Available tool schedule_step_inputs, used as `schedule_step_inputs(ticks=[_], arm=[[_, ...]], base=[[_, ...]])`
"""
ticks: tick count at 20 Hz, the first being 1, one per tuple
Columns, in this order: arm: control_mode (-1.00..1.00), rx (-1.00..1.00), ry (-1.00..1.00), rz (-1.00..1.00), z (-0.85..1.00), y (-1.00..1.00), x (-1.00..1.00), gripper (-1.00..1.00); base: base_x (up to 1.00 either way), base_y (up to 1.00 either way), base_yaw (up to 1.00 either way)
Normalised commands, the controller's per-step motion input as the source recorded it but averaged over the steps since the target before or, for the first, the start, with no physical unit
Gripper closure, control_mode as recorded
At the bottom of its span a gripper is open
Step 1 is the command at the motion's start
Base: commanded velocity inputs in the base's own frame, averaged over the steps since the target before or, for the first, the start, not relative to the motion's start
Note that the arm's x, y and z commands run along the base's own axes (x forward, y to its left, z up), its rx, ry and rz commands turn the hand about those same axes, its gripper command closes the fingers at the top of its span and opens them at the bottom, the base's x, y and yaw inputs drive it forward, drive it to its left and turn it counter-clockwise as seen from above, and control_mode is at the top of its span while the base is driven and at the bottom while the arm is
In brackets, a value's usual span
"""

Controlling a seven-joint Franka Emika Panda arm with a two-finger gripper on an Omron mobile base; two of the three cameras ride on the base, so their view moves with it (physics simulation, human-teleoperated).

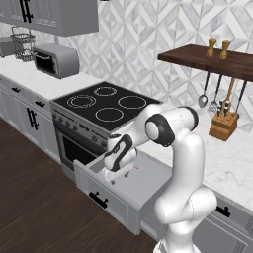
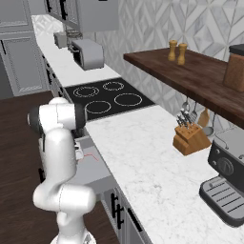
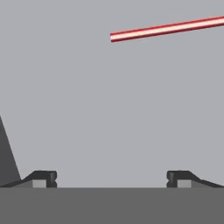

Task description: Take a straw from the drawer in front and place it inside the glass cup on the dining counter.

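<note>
gripper (image 3: 111,179) hung wide open, holding nothing | straw (image 3: 166,29) lay flat on drawer (image 3: 87,100) floor, ahead of the fingertips and off to one side, apart | long axis ran roughly parallel to the line between the fingertips

- The drawer (image 1: 148,184), light grey and shallow, stands pulled out from under the bench, beside the oven front; its flat floor carries the straw (image 3: 168,29).
- The straw, thin and red, lies flat on the drawer floor near the side toward the bench edge.
- The bench (image 2: 143,157), white marble, carries a wooden knife block (image 2: 190,139) near its back edge, against the wall.
- A dark coffee machine (image 2: 228,181) stands on the bench farther along that back edge.
- A toaster oven (image 1: 56,60) and a wire basket (image 1: 22,43) stand on the bench beyond the stove.
</note>
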Motion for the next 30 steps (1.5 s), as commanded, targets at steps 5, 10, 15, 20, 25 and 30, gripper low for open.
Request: schedule_step_inputs(ticks=[5, 10, 15, 20, 25, 30], arm=[[-1.00, 0.04, -0.06, 0.00, -0.26, 0.17, 0.06, -1.00], [-1.00, 0.07, -0.01, 0.00, -0.07, 0.46, 0.00, -1.00], [-1.00, 0.10, 0.00, 0.00, 0.00, 0.66, -0.08, -1.00], [-1.00, 0.11, 0.01, 0.00, 0.01, 0.92, -0.30, -1.00], [-1.00, 0.06, 0.01, 0.00, 0.00, 1.00, -0.51, -1.00], [-1.00, 0.00, -0.06, -0.05, 0.13, 0.39, -0.29, -1.00]], base=[[0.00, 0.00, 0.00], [0.00, 0.00, 0.00], [0.00, 0.00, 0.00], [0.00, 0.00, 0.00], [0.00, 0.00, 0.00], [0.00, 0.00, 0.00]])
